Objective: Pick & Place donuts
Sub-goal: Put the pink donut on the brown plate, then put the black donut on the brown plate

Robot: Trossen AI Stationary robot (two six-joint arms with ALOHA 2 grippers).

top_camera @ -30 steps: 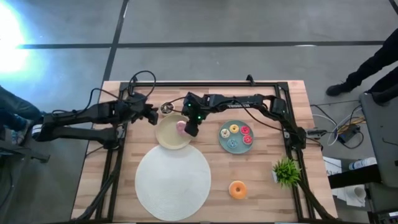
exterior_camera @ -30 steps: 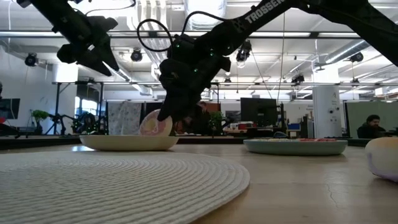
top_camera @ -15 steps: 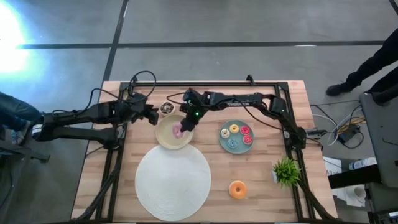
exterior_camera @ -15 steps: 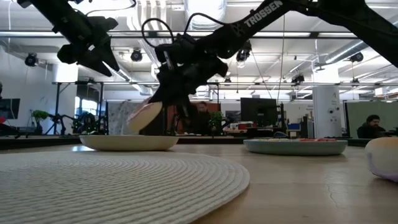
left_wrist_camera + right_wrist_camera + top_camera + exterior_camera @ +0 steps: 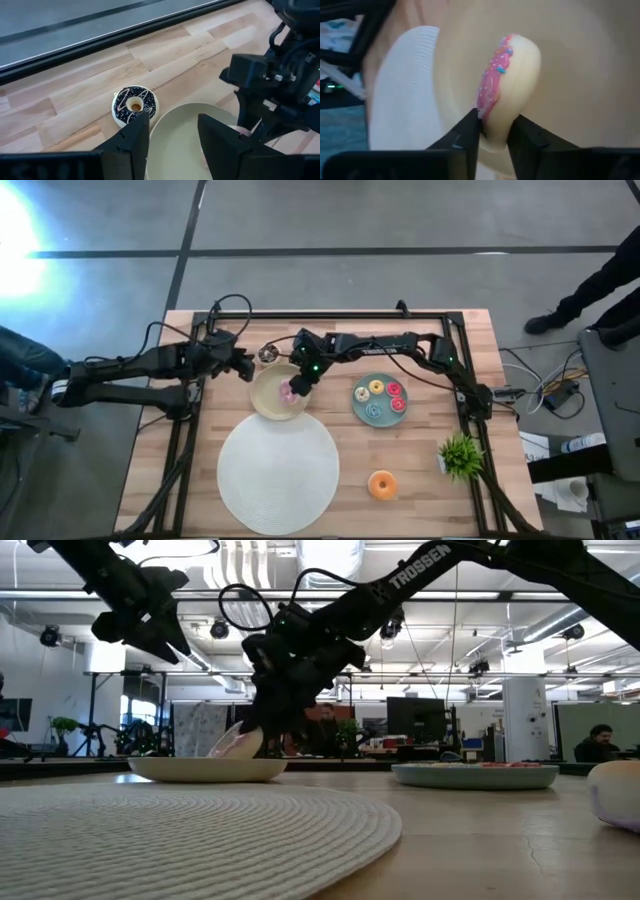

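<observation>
A pink-iced donut (image 5: pixel 507 90) stands on edge over the beige plate (image 5: pixel 264 404), with my right gripper (image 5: pixel 495 131) shut on it. In the low view the donut (image 5: pixel 238 743) leans just above the plate's rim (image 5: pixel 205 771). A dark brown donut (image 5: pixel 134 104) lies flat on the table just beyond the plate's far edge. My left gripper (image 5: pixel 172 137) hangs open above the plate's far left rim and touches nothing. Several donuts lie on the teal plate (image 5: pixel 362 406), and an orange one (image 5: pixel 381 484) lies on the table. My right gripper pinches the pink donut across its thickness, one finger on the iced face (image 5: pixel 487 107) and the other on the plain underside (image 5: pixel 512 117). The fingers slant down from the table's far right. The donut is tilted on edge; whether its lower edge rests on the plate, I cannot tell.
A large white round mat (image 5: pixel 278 462) lies in front of the beige plate. A small green plant (image 5: pixel 460 454) stands at the right edge. Black frame rails run along the table's sides and far edge. A person stands beyond the table's far right corner.
My right gripper has rolled about its own line and shifted a little toward the table's left over the beige plate. The pink donut, upright in the plate a second ago, was raised and tipped over toward the left, then came back down toward the plate, still tilted.
</observation>
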